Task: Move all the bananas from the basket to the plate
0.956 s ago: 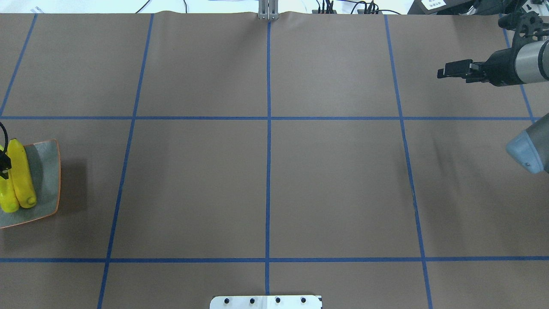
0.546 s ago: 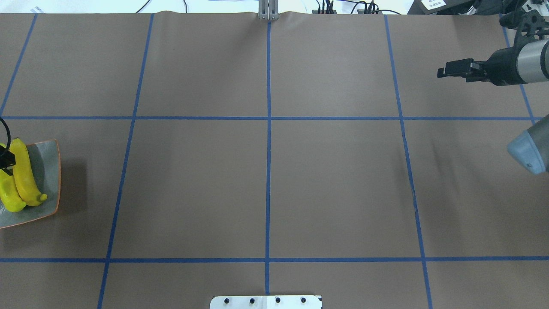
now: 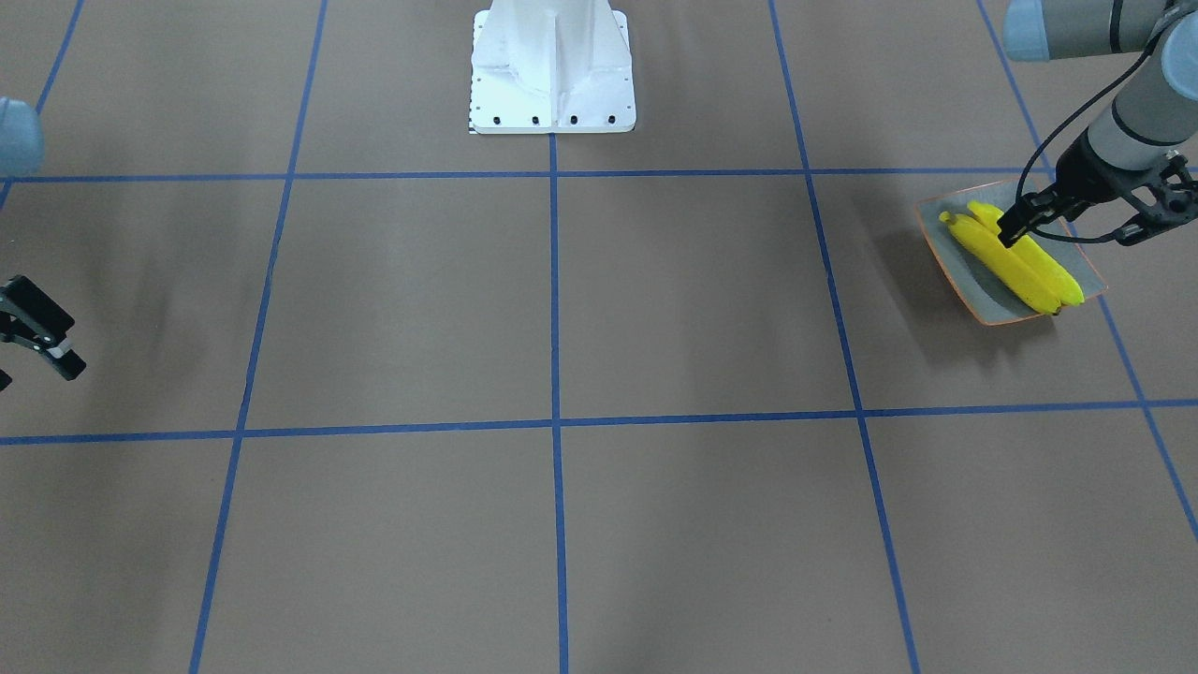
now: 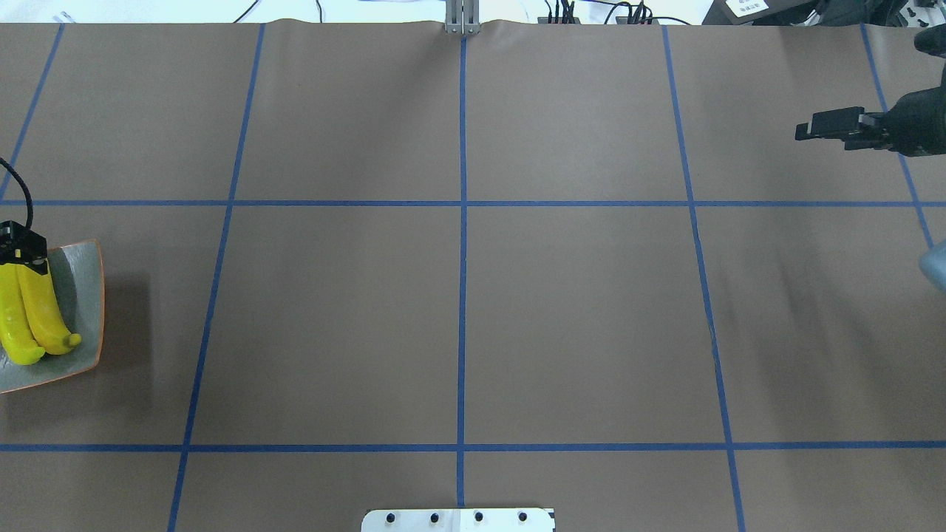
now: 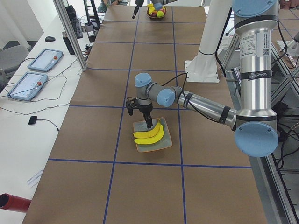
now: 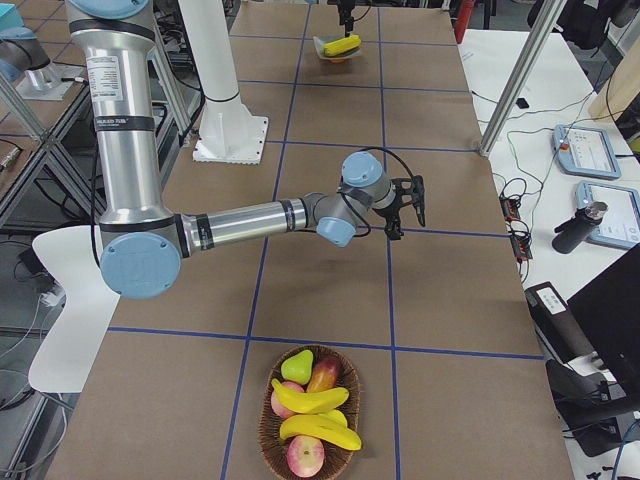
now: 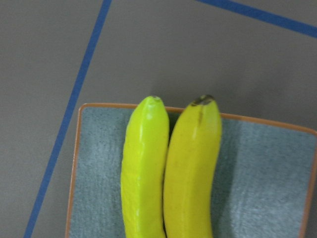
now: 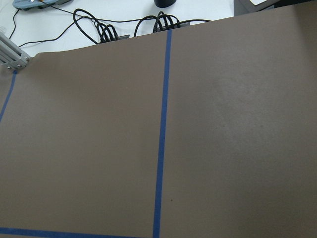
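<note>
Two yellow bananas (image 4: 37, 310) lie side by side on the grey-green plate (image 4: 83, 295) at the table's left edge; they also show in the front view (image 3: 1020, 262) and fill the left wrist view (image 7: 168, 168). My left gripper (image 4: 21, 247) hovers over their far ends, open and empty. More bananas (image 6: 312, 402) lie in the wicker basket (image 6: 266, 425) at the table's right end, shown only in the side views. My right gripper (image 4: 809, 127) is open and empty above the far right of the table.
The basket also holds a pear (image 6: 295, 365) and apples (image 6: 322, 375). A white stand is at the near middle edge. Blue tape lines divide the brown table (image 4: 458, 310).
The left gripper let go of the banana, which settled beside the other, and drew back toward their far ends. The right gripper moved right, toward the table's end.
</note>
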Tool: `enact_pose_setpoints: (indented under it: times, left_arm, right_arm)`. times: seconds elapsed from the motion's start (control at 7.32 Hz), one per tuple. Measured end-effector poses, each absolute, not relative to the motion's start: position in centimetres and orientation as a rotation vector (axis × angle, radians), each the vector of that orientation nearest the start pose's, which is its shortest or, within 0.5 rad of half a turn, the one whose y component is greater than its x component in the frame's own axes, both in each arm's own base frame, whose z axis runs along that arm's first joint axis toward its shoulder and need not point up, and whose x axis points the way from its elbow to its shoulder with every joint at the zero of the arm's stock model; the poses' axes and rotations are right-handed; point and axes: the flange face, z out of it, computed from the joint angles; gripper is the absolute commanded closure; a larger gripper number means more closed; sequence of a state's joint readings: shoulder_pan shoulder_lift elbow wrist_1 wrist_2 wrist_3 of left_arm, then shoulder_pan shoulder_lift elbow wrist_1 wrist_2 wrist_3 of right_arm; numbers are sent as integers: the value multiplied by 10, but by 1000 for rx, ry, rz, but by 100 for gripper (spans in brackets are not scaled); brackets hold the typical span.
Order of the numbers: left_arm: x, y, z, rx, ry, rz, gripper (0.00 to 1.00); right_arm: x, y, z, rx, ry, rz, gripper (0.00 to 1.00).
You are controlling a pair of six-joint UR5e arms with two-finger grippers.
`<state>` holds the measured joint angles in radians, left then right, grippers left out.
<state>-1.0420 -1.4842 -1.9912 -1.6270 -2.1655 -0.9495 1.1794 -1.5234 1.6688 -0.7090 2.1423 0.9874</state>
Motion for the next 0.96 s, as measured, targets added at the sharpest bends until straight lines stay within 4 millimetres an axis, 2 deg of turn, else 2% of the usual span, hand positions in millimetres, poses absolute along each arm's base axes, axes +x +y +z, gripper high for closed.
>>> enact_pose_setpoints:
  times: [0.27, 0.55, 0.82, 0.96]
  left_arm:
    - [174, -448, 462, -76, 749, -261, 0]
    - [183, -461, 439, -49, 782, -247, 0]
    - [187, -467, 428, -34, 796, -240, 0]
    - [188, -468, 426, -32, 798, -239, 0]
  right_arm:
    - [-69, -500, 545, 437, -933, 232, 0]
    - [2, -473, 614, 435, -839, 215, 0]
    - [55, -450, 686, 407, -760, 210, 0]
    - [76, -441, 716, 380, -735, 232, 0]
